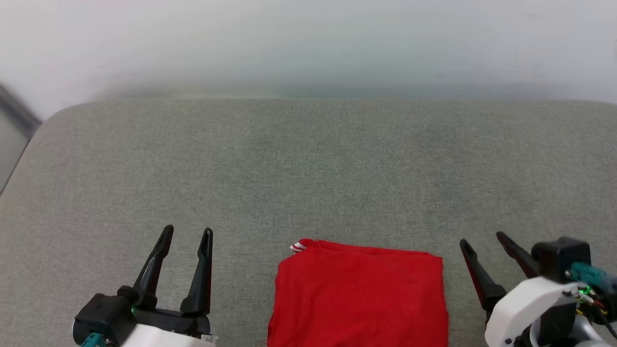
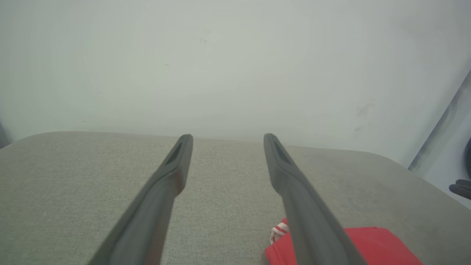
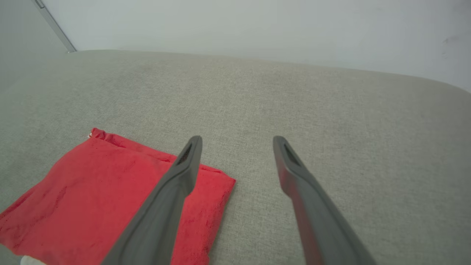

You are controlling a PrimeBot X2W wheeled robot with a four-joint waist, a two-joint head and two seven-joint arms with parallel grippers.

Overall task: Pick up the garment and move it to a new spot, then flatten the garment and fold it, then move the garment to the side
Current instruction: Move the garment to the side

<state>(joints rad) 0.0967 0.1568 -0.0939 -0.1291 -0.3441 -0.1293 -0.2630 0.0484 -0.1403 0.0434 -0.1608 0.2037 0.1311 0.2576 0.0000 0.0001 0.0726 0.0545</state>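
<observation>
Presently both pincers stand released and empty. Left pincer: fingers spread, nothing between them, set to the left of the garment with a strip of bare surface between. Right pincer: fingers likewise spread and empty, just beside the garment's right edge. In its wrist view the inner finger overlaps the red corner, but whether it touches cannot be told.

Garment: red jersey, lying as a compact, roughly square fold at the near edge of the padded grey worktop, between the two pincers. No lettering shows; a plain red face is up. A bit of red-and-white striped trim pokes out at the far left corner. The far edge shows stacked layers, slightly puckered.

Assessment: folding appears finished, and the outstanding step is judged to be moving the bundle aside.

Recommendations:
- Take hold through all layers at once, low at the side edges. Gripping the top ply alone would likely peel the fold open.
- Close both pincers at matching points opposite each other.
- Lift only enough to clear the surface, and travel level and together so the packet does not sag in the middle.
- Avoid dragging. The covering looks grippy and could ruck the lowest layer.
- Watch the loose trim corner, the likeliest place to snag.

Ample bare surface lies to either side and beyond.
</observation>
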